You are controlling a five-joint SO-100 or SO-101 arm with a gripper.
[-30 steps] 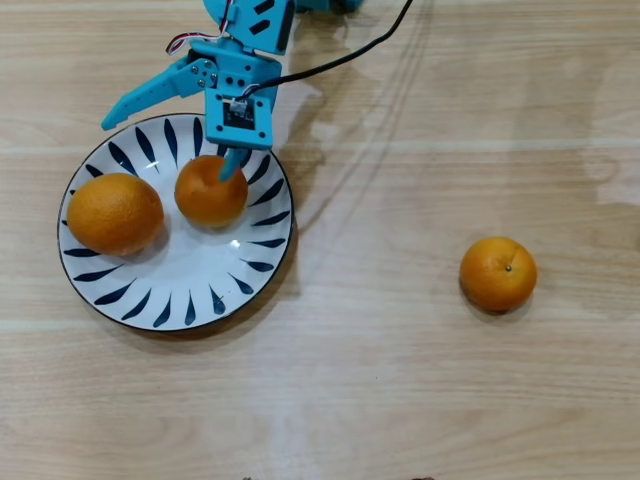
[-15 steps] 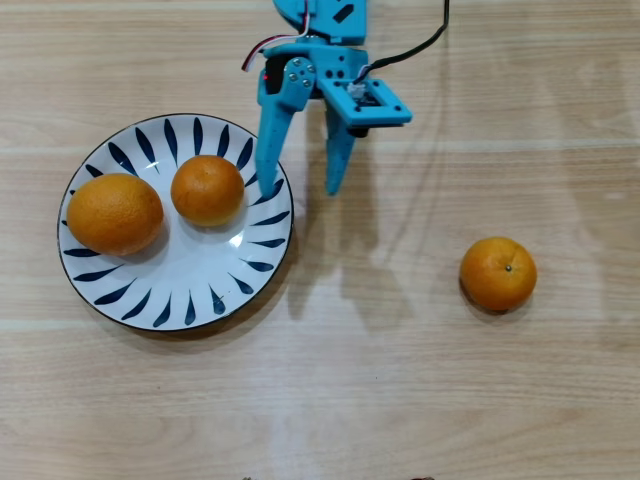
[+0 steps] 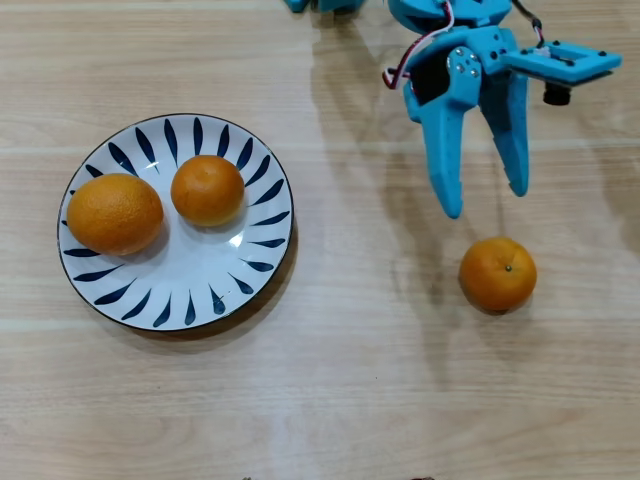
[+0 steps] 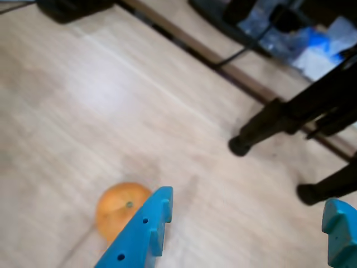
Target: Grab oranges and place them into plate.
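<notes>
In the overhead view the white plate with dark blue strokes (image 3: 255,265) lies at the left and holds two oranges, a larger one (image 3: 114,213) and a smaller one (image 3: 207,189). A third orange (image 3: 497,273) lies on the table at the right. It also shows in the wrist view (image 4: 116,211), partly behind a blue finger (image 4: 149,228). My blue gripper (image 3: 486,201) (image 4: 251,209) is open and empty. In the overhead view its fingertips stand just short of the loose orange, apart from it.
The table is light wood. In the wrist view black stand legs (image 4: 262,128) and a table edge with clutter (image 4: 290,33) stand beyond the orange. The arm's base (image 3: 330,5) is at the overhead view's top edge.
</notes>
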